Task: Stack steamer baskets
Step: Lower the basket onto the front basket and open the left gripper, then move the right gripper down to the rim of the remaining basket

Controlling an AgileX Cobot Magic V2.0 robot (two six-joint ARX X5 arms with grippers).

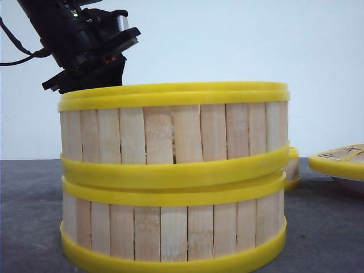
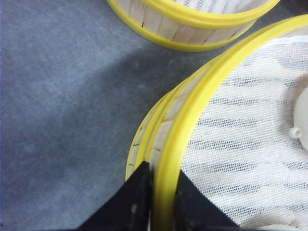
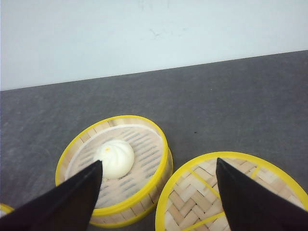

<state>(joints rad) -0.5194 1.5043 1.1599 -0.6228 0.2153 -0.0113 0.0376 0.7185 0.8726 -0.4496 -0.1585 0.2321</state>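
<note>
Two steamer baskets stand stacked close to the front camera, the upper basket (image 1: pixel 173 125) resting on the lower basket (image 1: pixel 173 227). My left gripper (image 2: pixel 162 167) is shut on the upper basket's yellow top rim (image 2: pixel 192 110), one finger outside the wall and one inside over the white cloth liner (image 2: pixel 240 144). A third steamer basket (image 3: pixel 144 149) sits apart on the table with a white bun (image 3: pixel 114 158) in it. My right gripper (image 3: pixel 158 161) hangs open above and between that basket and the lid, holding nothing.
A flat yellow-rimmed woven lid (image 3: pixel 216 192) lies beside the third basket, at the front view's right edge (image 1: pixel 341 156). The left arm (image 1: pixel 85 45) reaches down behind the stack's left side. The grey tabletop (image 2: pixel 57 120) runs back to a white wall (image 3: pixel 144 33).
</note>
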